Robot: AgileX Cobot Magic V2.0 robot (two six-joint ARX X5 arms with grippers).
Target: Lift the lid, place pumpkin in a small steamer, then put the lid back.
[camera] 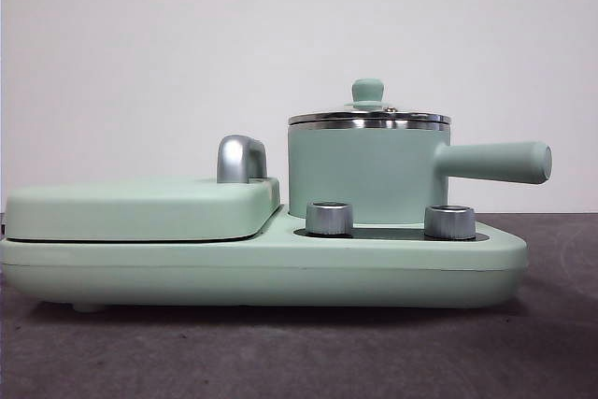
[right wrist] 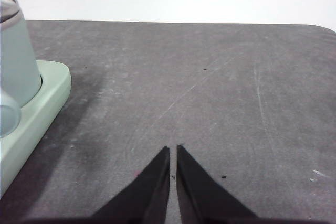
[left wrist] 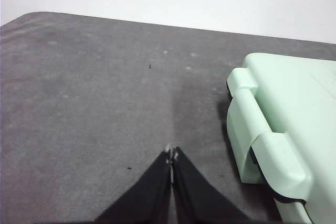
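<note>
The small steamer (camera: 364, 175) is a mint-green pot with a long side handle pointing right. It stands on the right part of the wide mint-green base (camera: 262, 268). The lid (camera: 368, 114), glass with a steel rim and mint knob, sits closed on the pot. The pumpkin is out of view. My left gripper (left wrist: 171, 153) is shut and empty above bare table, beside the base's end. My right gripper (right wrist: 173, 148) is shut and empty above bare table, with the pot (right wrist: 16, 61) off to one side. Neither arm shows in the front view.
A flat mint-green griddle cover (camera: 140, 207) with a chrome handle (camera: 241, 158) fills the base's left part. Two steel knobs (camera: 329, 218) (camera: 449, 221) stand at the base's front. The table is dark grey, with a white wall behind.
</note>
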